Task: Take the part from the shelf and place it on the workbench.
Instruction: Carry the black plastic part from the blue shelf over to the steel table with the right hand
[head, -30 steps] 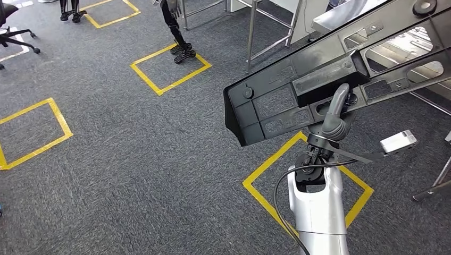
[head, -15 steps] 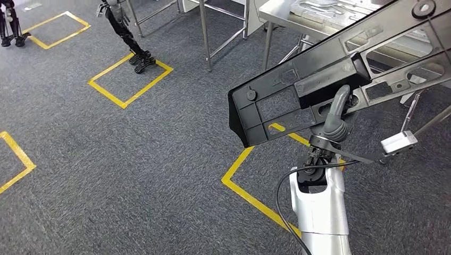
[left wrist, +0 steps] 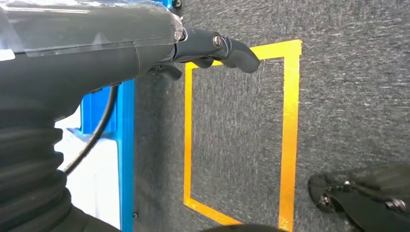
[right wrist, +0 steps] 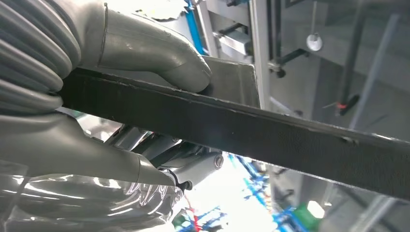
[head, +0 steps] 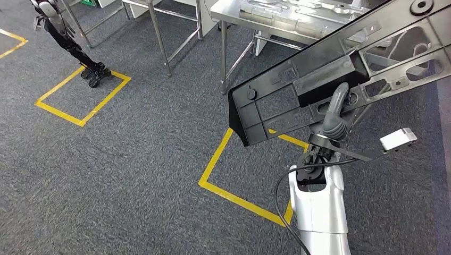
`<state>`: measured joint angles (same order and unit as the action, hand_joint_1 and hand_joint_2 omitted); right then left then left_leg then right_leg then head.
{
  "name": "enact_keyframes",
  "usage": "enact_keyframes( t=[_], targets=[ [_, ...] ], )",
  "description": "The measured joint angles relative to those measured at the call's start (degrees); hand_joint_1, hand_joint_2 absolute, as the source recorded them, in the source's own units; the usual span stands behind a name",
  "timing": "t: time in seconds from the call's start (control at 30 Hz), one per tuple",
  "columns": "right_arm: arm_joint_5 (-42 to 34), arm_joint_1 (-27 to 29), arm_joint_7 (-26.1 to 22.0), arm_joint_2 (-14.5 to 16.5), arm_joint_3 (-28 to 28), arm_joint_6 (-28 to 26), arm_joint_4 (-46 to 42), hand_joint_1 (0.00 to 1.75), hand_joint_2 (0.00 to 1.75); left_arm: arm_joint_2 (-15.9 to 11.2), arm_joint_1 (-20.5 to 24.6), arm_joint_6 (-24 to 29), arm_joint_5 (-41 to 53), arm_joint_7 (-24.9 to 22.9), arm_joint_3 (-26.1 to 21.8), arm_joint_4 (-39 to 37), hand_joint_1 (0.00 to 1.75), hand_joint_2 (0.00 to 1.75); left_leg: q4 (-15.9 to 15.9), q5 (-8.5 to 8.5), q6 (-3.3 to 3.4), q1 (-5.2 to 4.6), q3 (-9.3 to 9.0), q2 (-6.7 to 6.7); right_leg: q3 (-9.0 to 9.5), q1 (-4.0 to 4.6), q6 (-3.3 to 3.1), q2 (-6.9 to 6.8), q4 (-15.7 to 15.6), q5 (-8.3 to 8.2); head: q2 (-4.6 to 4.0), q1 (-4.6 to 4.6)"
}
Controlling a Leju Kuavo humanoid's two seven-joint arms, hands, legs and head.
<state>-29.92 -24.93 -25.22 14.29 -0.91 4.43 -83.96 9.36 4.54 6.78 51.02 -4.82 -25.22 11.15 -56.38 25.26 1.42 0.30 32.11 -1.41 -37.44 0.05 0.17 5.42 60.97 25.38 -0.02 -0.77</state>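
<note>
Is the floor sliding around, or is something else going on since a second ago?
The robot itself is turning: the camera swung, so the steel workbench came into view ahead and the yellow floor squares drifted across the picture. The right hand still grips the black part the same way.

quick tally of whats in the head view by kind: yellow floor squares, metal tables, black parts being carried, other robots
yellow floor squares: 3
metal tables: 2
black part held by the right robot hand: 1
other robots: 1
total: 7
</note>
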Motion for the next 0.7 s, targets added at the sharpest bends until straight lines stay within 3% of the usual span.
enact_keyframes(
  t=[0.07, 0.13, 0.17, 0.23, 0.3, 0.33, 0.37, 0.43, 0.5, 0.57, 0.63, 0.67, 0.7],
  targets=[
    [0.03, -0.09, 0.01, -0.04, -0.01, -0.02, -0.12, 1.75, 1.75, 0.11, -0.22, 0.00, -0.01, 0.03, -0.02, 0.00, 0.00, 1.75, 0.44, -0.12, 0.21, 0.07, -0.20, 1.47, -3.37, 0.01, 0.47, -3.86, 7.05, 3.81, 0.01, 0.02],
    [0.05, 0.12, 0.05, -0.08, -0.01, -0.06, -0.12, 1.75, 1.75, 0.11, -0.41, 0.01, 0.00, 0.02, -0.05, 0.00, 0.00, 1.75, 0.37, 0.04, 0.15, 0.07, -0.17, 3.10, -6.46, -0.49, 1.01, -5.03, 13.17, 5.93, 0.01, 0.02],
    [0.05, 0.21, 0.06, -0.10, -0.01, -0.09, -0.13, 1.75, 1.75, 0.10, -0.46, 0.01, 0.00, 0.02, -0.07, 0.00, 0.00, 1.75, 0.29, 0.17, 0.05, 0.09, -0.19, 3.92, -6.53, -0.74, 1.25, -5.27, 13.30, 5.37, 0.01, 0.02],
    [0.05, 0.16, 0.06, -0.15, -0.01, -0.15, -0.14, 1.75, 1.75, 0.11, -0.49, 0.02, 0.01, 0.02, -0.10, 0.00, 0.00, 1.75, -0.07, 0.60, -0.30, 0.14, -0.33, 5.46, -3.16, -1.00, 1.54, -6.65, 7.07, 1.83, 0.01, 0.02],
    [0.05, 0.02, 0.05, -0.16, -0.01, -0.24, -0.21, 1.75, 1.75, 0.10, -0.43, 0.02, 0.02, 0.05, -0.12, 0.00, 0.00, 1.75, -0.58, 1.24, -0.87, -0.13, -0.55, 6.70, 0.75, -0.70, 1.11, -9.62, -0.09, -0.55, 0.00, 0.02],
    [0.05, -0.01, 0.05, -0.16, -0.01, -0.30, -0.25, 1.75, 1.75, 0.08, -0.39, 0.02, 0.02, 0.08, -0.14, 0.00, 0.00, 1.75, -0.75, 1.52, -1.20, -0.33, -0.70, 7.23, 1.64, -0.54, 0.74, -10.46, -1.81, -0.86, 0.00, 0.02],
    [0.05, 0.01, 0.05, -0.18, -0.01, -0.34, -0.29, 1.75, 1.75, 0.05, -0.34, 0.03, 0.02, 0.11, -0.16, 0.00, 0.00, 1.75, -0.79, 1.73, -1.51, -0.51, -0.86, 7.81, 1.77, -0.39, 0.30, -10.53, -2.24, -0.69, 0.00, 0.02],
    [0.05, 0.24, 0.06, -0.21, -0.01, -0.37, -0.39, 1.75, 1.75, 0.00, -0.26, 0.04, 0.03, 0.15, -0.26, 0.02, 0.00, 1.75, -0.84, 2.17, -2.17, -0.42, -1.22, 8.64, 1.70, -0.53, -0.37, -8.80, -2.39, -0.86, 0.00, 0.02],
    [0.05, 0.49, 0.04, -0.20, 0.02, -0.33, -0.59, 1.75, 1.75, -0.01, -0.21, 0.02, 0.02, 0.18, -0.39, 0.03, 0.00, 1.75, -3.07, 4.00, -2.81, -0.09, -0.56, 6.34, 1.78, -0.83, -1.05, -7.27, -2.60, -1.05, 0.01, 0.02],
    [0.05, 0.66, 0.03, -0.11, 0.14, -0.30, -0.65, 1.75, 1.75, 0.03, -0.32, 0.00, 0.00, 0.20, -0.55, 0.03, 0.00, 1.75, -9.92, 7.74, -3.12, 0.09, 2.45, 2.92, 1.77, -0.92, -1.53, -5.74, -2.67, -1.17, 0.01, 0.01],
    [0.04, 0.89, 0.02, -0.05, 0.24, -0.28, -0.40, 1.75, 1.75, 0.03, -0.53, -0.01, -0.01, 0.17, -0.74, 0.02, 0.00, 1.75, -17.17, 10.27, -3.11, 0.10, 6.11, 1.91, 1.72, -0.77, -1.73, -3.90, -2.60, -1.23, 0.00, 0.01],
    [0.03, 0.98, -0.01, -0.05, 0.25, -0.26, -0.25, 1.75, 1.75, 0.03, -0.63, -0.01, 0.00, 0.13, -0.84, 0.02, 0.00, 1.75, -18.23, 9.90, -3.01, 0.10, 6.87, 1.78, 1.72, -0.71, -1.75, -2.91, -2.54, -1.25, 0.00, 0.01],
    [0.01, 1.02, -0.06, -0.06, 0.26, -0.25, -0.10, 1.75, 1.75, 0.02, -0.71, 0.00, 0.03, 0.06, -0.92, 0.02, 0.00, 1.75, -16.76, 8.29, -2.82, 0.10, 6.50, 1.58, 1.74, -0.68, -1.74, -1.89, -2.46, -1.25, 0.00, 0.01]
  ],
)
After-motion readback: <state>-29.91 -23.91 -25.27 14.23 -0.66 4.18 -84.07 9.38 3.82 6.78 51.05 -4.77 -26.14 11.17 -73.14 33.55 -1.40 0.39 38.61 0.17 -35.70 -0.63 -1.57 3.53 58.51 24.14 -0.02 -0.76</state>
